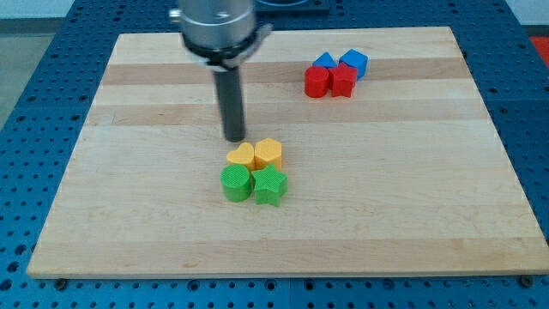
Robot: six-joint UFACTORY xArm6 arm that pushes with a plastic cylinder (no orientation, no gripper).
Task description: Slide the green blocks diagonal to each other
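My tip [235,138] is a bare rod end with nothing to open or close; it grips nothing and rests on the board [129,215] touching no block. It stands just above and to the left of the yellow heart block [243,156], near it but apart.

Taking that yellow heart as the landmark: the yellow hexagon block [268,153] touches it on the right. Directly below the heart sits the round green block [236,184], and below and to the right of the heart sits the green star block [270,185]. The two green ones are side by side in a level row and touching, so they are not yet diagonal to each other.

Far above and to the right of the heart, well apart, four more sit in a cluster: a red round block [316,81], a red block [343,79], a blue triangle block [325,60] and a blue block [354,62].

I judge the tip stands where it does to come round the left of the heart toward the round green one. The yellow pair blocks any upward shove of a green block. Bare board lies wide below, left and right of the heart's group, and the board's bottom edge is well off, so pushing one green block downward or sideways looks the freer way
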